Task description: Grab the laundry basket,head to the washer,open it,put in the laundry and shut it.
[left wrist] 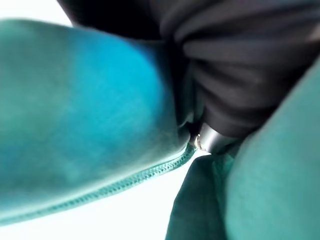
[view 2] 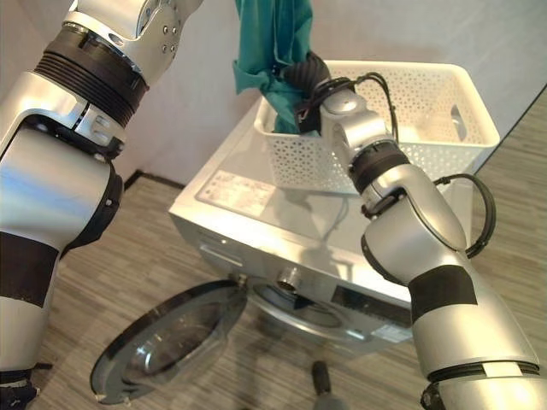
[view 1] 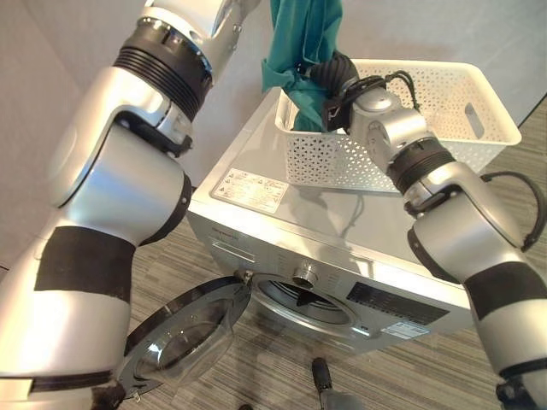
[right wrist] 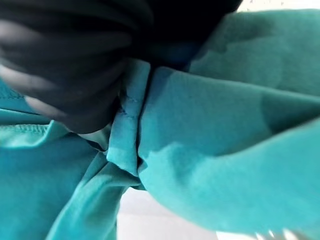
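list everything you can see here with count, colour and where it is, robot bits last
teal garment: one, teal, hanging above the near left corner of the basket, gathered at the right hand
laundry basket: one, white, perforated, on top of the washer toward its back right
washer: one, silver-grey, front loader, below and ahead of the robot
washer door: one, round, dark glass in a silver ring, swung open to the left of the drum opening
label: one, white, on the washer top near its left front
floor: striped grey-brown, around the washer
wall: grey, behind the washer
right hand: one, dark ribbed cover, buried in the teal cloth at the basket's rim
left hand: one, pressed into the cloth in its wrist view, fingers hidden
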`<state>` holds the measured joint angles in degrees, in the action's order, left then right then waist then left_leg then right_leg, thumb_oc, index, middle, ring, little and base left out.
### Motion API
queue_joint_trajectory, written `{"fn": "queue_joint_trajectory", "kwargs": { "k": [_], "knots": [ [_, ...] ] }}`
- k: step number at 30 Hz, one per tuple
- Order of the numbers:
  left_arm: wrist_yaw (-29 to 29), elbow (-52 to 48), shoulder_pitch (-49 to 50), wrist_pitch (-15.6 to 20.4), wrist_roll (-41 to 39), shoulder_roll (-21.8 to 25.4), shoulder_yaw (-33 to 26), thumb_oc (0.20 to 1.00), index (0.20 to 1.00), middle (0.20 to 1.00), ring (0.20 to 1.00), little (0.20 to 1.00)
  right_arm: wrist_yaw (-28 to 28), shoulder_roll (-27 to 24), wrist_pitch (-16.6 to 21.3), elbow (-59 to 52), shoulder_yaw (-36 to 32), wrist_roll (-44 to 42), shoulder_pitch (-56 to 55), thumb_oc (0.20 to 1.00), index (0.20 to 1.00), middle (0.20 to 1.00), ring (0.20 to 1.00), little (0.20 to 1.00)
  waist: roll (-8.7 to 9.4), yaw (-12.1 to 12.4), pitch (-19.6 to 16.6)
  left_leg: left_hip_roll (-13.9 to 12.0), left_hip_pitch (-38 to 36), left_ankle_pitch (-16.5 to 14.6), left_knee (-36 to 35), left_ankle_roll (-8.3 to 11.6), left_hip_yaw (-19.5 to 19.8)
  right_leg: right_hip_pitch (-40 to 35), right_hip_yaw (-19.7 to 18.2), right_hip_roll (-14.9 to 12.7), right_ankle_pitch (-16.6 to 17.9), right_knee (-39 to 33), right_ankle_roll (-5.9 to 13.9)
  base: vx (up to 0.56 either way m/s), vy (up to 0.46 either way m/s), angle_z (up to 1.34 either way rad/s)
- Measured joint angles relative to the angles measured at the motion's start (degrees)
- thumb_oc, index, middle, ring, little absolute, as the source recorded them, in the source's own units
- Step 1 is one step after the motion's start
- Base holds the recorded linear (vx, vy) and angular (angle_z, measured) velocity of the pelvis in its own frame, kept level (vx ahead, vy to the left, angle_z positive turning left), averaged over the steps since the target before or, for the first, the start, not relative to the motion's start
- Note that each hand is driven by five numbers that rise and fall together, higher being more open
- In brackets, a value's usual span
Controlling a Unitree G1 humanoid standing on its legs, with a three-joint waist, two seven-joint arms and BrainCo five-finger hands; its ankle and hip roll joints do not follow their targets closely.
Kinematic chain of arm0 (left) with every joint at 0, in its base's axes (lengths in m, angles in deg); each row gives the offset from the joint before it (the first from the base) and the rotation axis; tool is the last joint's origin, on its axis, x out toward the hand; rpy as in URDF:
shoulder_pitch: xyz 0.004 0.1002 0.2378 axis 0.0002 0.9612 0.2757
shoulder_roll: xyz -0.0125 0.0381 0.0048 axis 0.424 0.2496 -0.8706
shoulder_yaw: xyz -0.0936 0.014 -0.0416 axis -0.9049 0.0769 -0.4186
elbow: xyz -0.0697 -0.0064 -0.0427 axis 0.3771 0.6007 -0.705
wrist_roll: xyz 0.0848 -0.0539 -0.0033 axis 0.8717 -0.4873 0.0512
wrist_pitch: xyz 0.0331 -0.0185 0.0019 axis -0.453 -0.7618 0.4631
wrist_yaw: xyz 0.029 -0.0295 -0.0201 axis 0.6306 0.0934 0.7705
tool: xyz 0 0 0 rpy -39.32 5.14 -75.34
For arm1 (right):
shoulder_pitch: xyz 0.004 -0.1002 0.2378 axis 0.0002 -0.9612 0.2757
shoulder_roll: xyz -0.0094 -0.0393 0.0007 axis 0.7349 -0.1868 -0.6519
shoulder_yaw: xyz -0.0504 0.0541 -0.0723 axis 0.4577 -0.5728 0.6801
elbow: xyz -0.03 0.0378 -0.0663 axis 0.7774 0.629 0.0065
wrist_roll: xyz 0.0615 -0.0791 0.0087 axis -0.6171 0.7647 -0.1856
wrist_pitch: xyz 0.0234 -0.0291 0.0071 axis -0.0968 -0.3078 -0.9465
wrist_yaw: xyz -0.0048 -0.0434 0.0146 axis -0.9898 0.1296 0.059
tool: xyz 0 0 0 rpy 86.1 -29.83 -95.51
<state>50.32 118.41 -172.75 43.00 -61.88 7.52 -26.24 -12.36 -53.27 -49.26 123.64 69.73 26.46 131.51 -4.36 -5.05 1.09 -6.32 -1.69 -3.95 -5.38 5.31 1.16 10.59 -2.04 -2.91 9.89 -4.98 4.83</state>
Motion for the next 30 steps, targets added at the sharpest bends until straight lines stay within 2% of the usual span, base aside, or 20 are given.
{"fn": "queue_joint_trajectory", "kwargs": {
  "k": [6, 7, 8, 11, 12, 19, 24, 26, 27, 28, 30],
  "knots": [
    [0.4, 1.2, 1.1, 0.3, 0.9, 0.2, -0.2, 0.200, 0.200, 0.200, 0.200, 0.200, -1.5, -2.7, 0.2, -0.2, 1.5, 0.7, 0.5, 0.200, 0.200, 0.200, 0.200, 0.200, 0.10, 0.0, 0.0, 0.0, -0.1, 0.0, 0.0, 0.01, 0.4, -0.3, 0.6, -0.1, -0.1, 0.0, -0.07, -0.01, 0.014, 0.03],
    [0.4, 1.0, 1.7, 0.4, 0.9, 0.2, -0.2, 0.464, 0.464, 0.464, 0.464, 0.464, -1.6, -3.0, 0.2, -0.2, 1.6, 1.2, 0.5, 0.200, 0.200, 0.200, 0.200, 0.200, 0.11, -0.2, 0.0, -0.1, -0.1, 0.0, 0.0, 0.02, 0.6, -0.4, 0.7, -0.1, -0.1, 0.0, -0.10, -0.01, 0.015, 0.08],
    [0.4, 0.9, 2.6, 0.4, 0.9, 0.2, -0.2, 1.000, 1.000, 1.000, 1.000, 1.000, -1.8, -3.3, 0.2, -0.2, 1.7, 1.2, 0.5, 0.200, 0.200, 0.200, 0.200, 0.200, 0.11, -0.2, 0.0, -0.1, -0.1, 0.1, 0.0, 0.02, 0.8, -0.5, 0.9, -0.1, -0.1, 0.0, -0.12, 0.00, 0.014, 0.09],
    [0.2, 0.7, 7.7, 0.2, 0.7, 0.9, -0.7, 1.000, 1.000, 1.000, 1.000, 1.000, -2.7, -4.2, 0.2, -0.3, 1.7, 1.2, 0.5, 0.200, 0.200, 0.200, 0.200, 0.200, 0.12, -0.2, 0.0, 0.0, 0.0, 0.2, 0.0, 0.02, 1.3, -0.6, 1.0, -0.1, -0.2, 0.0, -0.16, -0.01, 0.014, 0.04],
    [0.2, -1.3, 11.6, 0.3, 0.2, 1.4, -2.9, 1.000, 1.000, 1.000, 1.000, 1.000, -2.9, -5.2, 0.2, -0.7, 2.2, 1.2, 0.5, 0.200, 0.200, 0.200, 0.200, 0.200, 0.14, -0.2, 0.0, -0.1, 0.0, 0.2, 0.0, 0.04, 1.3, -0.6, 1.1, -0.1, -0.2, 0.0, -0.17, 0.00, 0.000, 0.00],
    [-0.8, -4.4, 21.7, -0.3, 0.1, 4.0, -2.4, 1.000, 1.000, 1.000, 1.000, 1.000, -3.9, -10.4, 1.7, -5.5, 2.8, 1.2, 0.5, 0.200, 0.200, 0.200, 0.200, 0.200, 0.32, -0.1, 0.0, -0.1, 0.0, 0.2, 0.0, 0.02, 1.3, -0.6, 1.2, -0.1, -0.2, 0.0, -0.17, 0.00, 0.000, 0.00],
    [-2.8, -21.9, 34.0, -0.2, 0.0, 11.6, -2.2, 1.000, 1.000, 1.000, 1.000, 1.000, -4.0, -17.4, 2.4, -7.1, 3.1, 1.2, 0.4, 0.200, 0.200, 0.200, 0.200, 0.200, 0.69, 1.1, 0.0, -0.2, 0.1, 0.3, 0.0, 0.10, 1.4, -0.7, 1.6, -0.1, -0.2, 0.0, -0.19, -0.01, -0.001, 0.02],
    [-2.9, -33.3, 41.5, 0.1, -0.4, 17.3, -3.0, 1.000, 1.000, 1.000, 1.000, 1.000, -3.9, -19.2, 2.5, -7.4, 2.4, 1.2, 0.2, 0.200, 0.200, 0.200, 0.200, 0.200, 0.74, 1.2, 0.1, -0.2, 0.1, 0.3, 0.0, 0.10, 1.5, -0.8, 1.8, -0.1, -0.2, 0.0, -0.19, 0.00, 0.000, 0.00],
    [-3.1, -40.2, 46.8, 1.4, -0.4, 20.7, -3.8, 1.000, 1.000, 1.000, 1.000, 1.000, -4.0, -20.1, 2.6, -7.1, 1.6, 1.2, 0.0, 0.200, 0.200, 0.200, 0.200, 0.200, 0.75, 1.0, 0.1, -0.2, 0.0, 0.3, 0.0, 0.12, 1.4, -0.8, 1.8, 0.0, -0.2, 0.0, -0.24, 0.03, 0.002, 0.07],
    [-3.5, -44.7, 51.5, 2.2, -0.4, 22.2, -4.3, 1.000, 1.000, 1.000, 1.000, 1.000, -4.5, -22.2, 2.7, -5.7, 0.5, 1.1, -0.2, 0.200, 0.200, 0.200, 0.200, 0.200, 0.92, 1.9, 0.1, -0.3, 0.0, 0.4, 0.0, 0.21, 1.8, -1.0, 2.4, -0.1, -0.2, 0.0, -0.26, 0.03, 0.002, 0.09],
    [-4.1, -53.6, 63.2, 2.7, 0.0, 25.0, -10.2, 1.000, 1.000, 1.000, 1.000, 1.000, -5.1, -23.6, 3.0, -4.7, -2.1, 1.2, -0.4, 0.200, 0.200, 0.200, 0.200, 0.200, 1.05, 2.1, 0.1, -0.3, -0.3, 0.4, 0.0, 0.26, 1.9, -1.4, 2.6, -0.1, -0.2, -0.1, -0.29, 0.03, 0.009, 0.11]
  ]
}}
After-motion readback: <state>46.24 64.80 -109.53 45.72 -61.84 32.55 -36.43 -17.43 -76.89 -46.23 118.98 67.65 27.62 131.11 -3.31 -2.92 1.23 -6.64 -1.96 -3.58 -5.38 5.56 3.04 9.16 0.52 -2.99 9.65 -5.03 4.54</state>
